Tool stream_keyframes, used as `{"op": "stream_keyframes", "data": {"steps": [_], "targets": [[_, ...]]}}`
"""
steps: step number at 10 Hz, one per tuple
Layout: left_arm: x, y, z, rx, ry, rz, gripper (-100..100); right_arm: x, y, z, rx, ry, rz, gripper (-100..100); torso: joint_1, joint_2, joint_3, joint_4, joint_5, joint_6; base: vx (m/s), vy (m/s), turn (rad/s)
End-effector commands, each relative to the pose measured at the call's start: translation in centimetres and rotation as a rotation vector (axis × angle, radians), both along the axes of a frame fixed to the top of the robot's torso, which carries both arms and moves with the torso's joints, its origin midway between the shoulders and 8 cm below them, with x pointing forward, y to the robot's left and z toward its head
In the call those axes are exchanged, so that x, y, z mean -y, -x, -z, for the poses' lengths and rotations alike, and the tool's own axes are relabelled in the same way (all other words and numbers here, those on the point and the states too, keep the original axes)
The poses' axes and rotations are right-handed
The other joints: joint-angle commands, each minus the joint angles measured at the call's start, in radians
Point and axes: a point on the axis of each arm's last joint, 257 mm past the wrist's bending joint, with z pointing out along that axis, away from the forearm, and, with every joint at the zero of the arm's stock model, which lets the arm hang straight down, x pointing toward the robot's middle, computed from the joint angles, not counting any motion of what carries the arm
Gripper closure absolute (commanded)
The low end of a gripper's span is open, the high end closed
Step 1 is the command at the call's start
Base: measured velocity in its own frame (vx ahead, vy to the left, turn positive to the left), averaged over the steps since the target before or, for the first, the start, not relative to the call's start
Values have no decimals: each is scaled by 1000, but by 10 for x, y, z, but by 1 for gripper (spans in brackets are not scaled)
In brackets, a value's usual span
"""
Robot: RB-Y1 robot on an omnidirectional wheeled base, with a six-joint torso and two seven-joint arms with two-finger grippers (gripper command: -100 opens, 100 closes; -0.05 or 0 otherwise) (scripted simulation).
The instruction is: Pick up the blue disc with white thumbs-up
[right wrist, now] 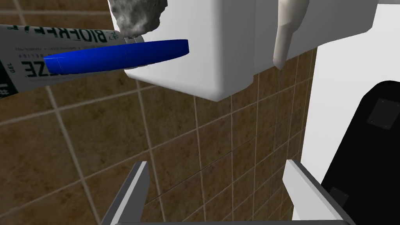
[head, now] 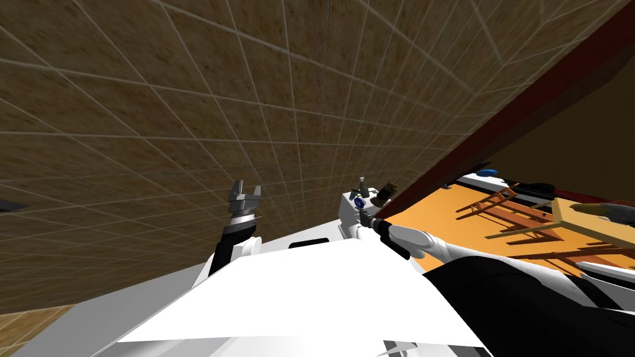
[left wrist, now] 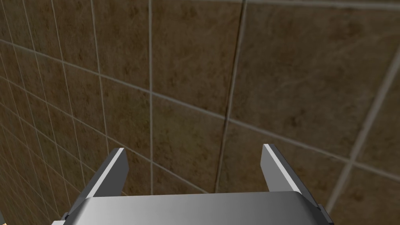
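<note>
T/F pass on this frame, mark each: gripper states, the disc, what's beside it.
1. The right gripper is shut on the blue disc. False: its fingers are open and empty, short of the disc.
2. The left gripper is open. True.
3. A printed tube lies right by the disc. True.
4. The right wrist view shows the disc's flat face. False: it shows the disc edge-on.
</note>
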Motion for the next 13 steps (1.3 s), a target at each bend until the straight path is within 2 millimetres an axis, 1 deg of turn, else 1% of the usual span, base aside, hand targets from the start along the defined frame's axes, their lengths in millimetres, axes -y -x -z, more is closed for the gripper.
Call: {"op": "stream_keyframes", "data": {"steps": [1,3,4,7,9,10,11,12,13], "targets": [[0,0,0,0,0,0,0,12,-2,-5,5,58,-22,-100,0,0,0,0,0,0,3,0,35],[0,0,0,0,0,0,0,39,-4,-14,20,211,-85,-100,0,0,0,0,0,0,3,3,96],[0,0,0,0,0,0,0,41,-4,-16,19,219,-89,-100,0,0,0,0,0,0,4,-2,33],[0,0,0,0,0,0,0,72,-7,-32,34,400,-171,-100,0,0,0,0,0,0,4,-2,77],[0,0,0,0,0,0,0,84,-9,-40,39,474,-207,-100,0,0,0,0,0,0,4,-6,41],[0,0,0,0,0,0,0,87,-10,-42,41,496,-217,-100,-1,0,0,0,0,0,4,-8,39],[0,0,0,0,0,0,0,86,-9,-40,38,481,-211,-100,-1,0,0,0,0,0,2,-5,8],[0,0,0,0,0,0,0,87,-10,-41,40,483,-212,0,0,0,0,0,0,1,0,0,0],[0,0,0,0,0,0,0,91,-5,-33,36,483,-197,-100,0,1,0,0,0,1,37,-5,108]]}}
